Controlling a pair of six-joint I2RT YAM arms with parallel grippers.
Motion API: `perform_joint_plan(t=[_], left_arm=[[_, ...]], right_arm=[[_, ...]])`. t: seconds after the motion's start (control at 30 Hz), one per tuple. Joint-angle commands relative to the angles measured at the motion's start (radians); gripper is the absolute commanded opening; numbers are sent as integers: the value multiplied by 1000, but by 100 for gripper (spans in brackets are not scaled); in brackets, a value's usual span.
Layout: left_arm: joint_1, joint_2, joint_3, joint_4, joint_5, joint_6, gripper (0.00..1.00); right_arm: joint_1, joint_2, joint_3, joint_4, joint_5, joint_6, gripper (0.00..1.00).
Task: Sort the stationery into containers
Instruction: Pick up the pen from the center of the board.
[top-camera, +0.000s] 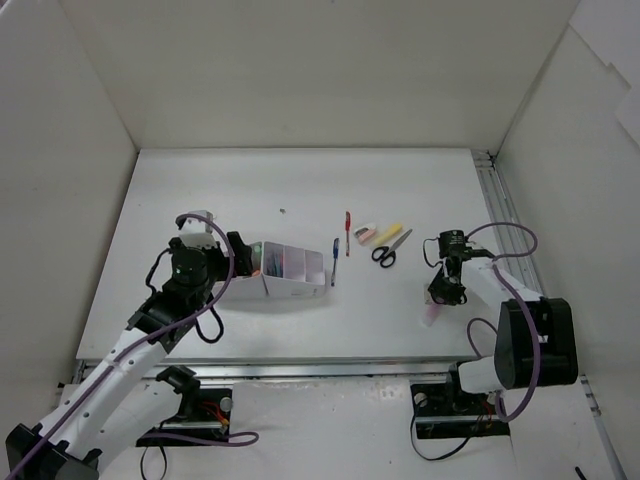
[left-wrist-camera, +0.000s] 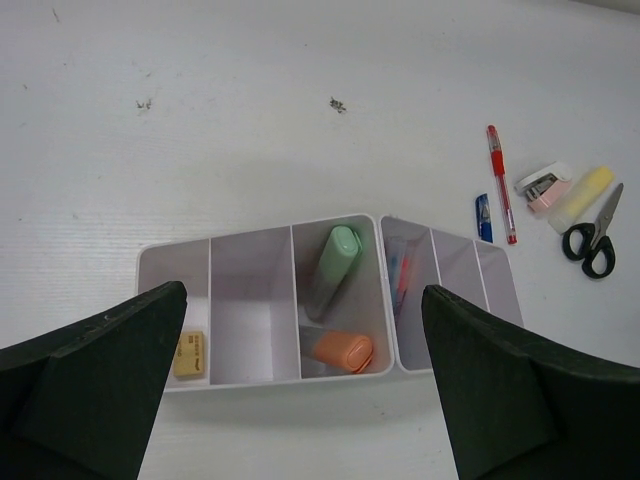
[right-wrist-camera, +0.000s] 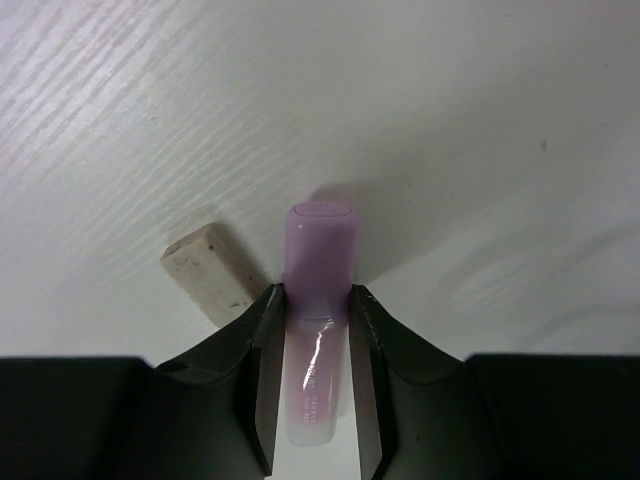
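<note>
Checker: Left gripper (left-wrist-camera: 302, 295), state?
Keeper: Jaws spread wide, nothing between them, hanging over the organizer (left-wrist-camera: 260, 228). Contents: green marker (left-wrist-camera: 335, 265) and orange marker (left-wrist-camera: 343, 350), sharing one compartment; tan eraser (left-wrist-camera: 190, 354), end compartment on the left of the wrist view.
Checker: Right gripper (right-wrist-camera: 318, 300)?
Keeper: Fingers pinched on the pink marker (right-wrist-camera: 320, 240), one at each side. Lying on the table (right-wrist-camera: 480, 120) or just above it, cannot tell. Pale eraser (right-wrist-camera: 210, 272) just beside.
Checker: Loose stock?
Keeper: Red pen (left-wrist-camera: 502, 185), blue pen (left-wrist-camera: 483, 218), scissors (left-wrist-camera: 592, 240), yellow marker (left-wrist-camera: 585, 192), on the table right of the organizer.
</note>
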Motion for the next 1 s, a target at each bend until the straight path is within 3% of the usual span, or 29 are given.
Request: perform_joint_plan(t=[0.0,0.17,0.27,0.37,0.53,0.77,0.97], left_arm=[[5,-23,47,35,-29,21,99],[14,-5,75,30,89,35,99],[14,38,112,47,241,35,99],[14,100,175,53,334,18,100],[-18,216,238,175,572,-36,99],[-118,336,218,328,557,-142,99],[-189,373,196,340,470,-163,98]], right_arm=[[-7,-110,4,15,-38,-45,3],[39,-332,13,49,-87,-280,0],[90,-452,19,73,-256,-465,0],[226,-522,4,185,-451,-540,0],[439,-488,42,264,-476,-698,0],[689,-336,110,477,-488,-794,0],[772,-288,114,662,-396,-760,0]])
